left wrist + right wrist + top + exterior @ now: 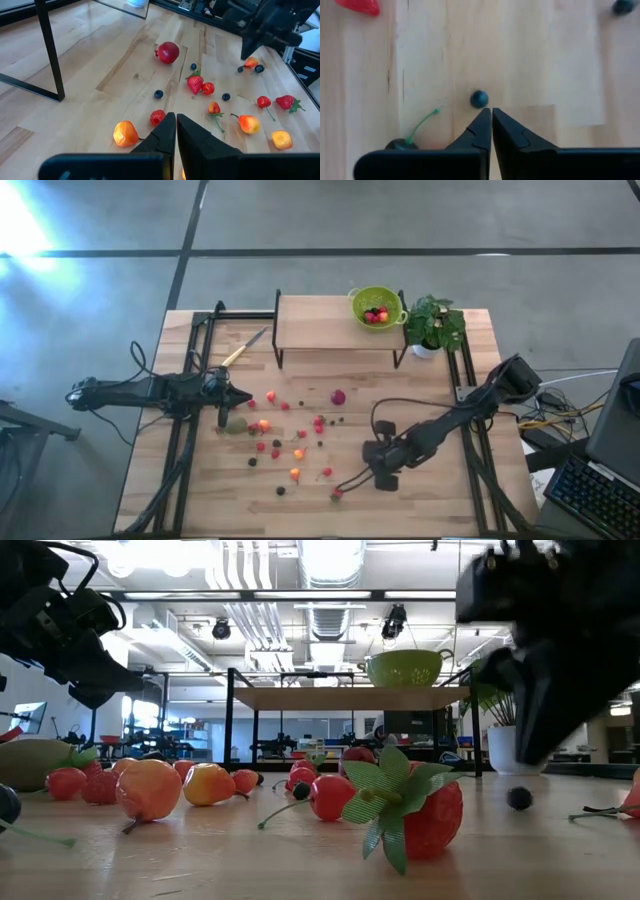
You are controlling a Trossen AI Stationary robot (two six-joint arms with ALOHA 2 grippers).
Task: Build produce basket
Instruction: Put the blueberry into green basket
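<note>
Right end effector [491, 116]: pinched empty beside a dark berry [479, 98]; nudge it and your berry rolls across the table [530, 60].

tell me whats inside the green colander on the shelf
The green colander on the shelf holds a few red fruits and a dark one. Anything beneath them is covered.

Both arms are dark, nearly black, built of slim jointed links with bulkier housings at the joints. Thin black cables loop beside the right arm, right of centre in the high view. Each gripper, left gripper [175, 131] and right gripper [487, 128], has two matte black, wedge-shaped fingers tapering to points.
</note>
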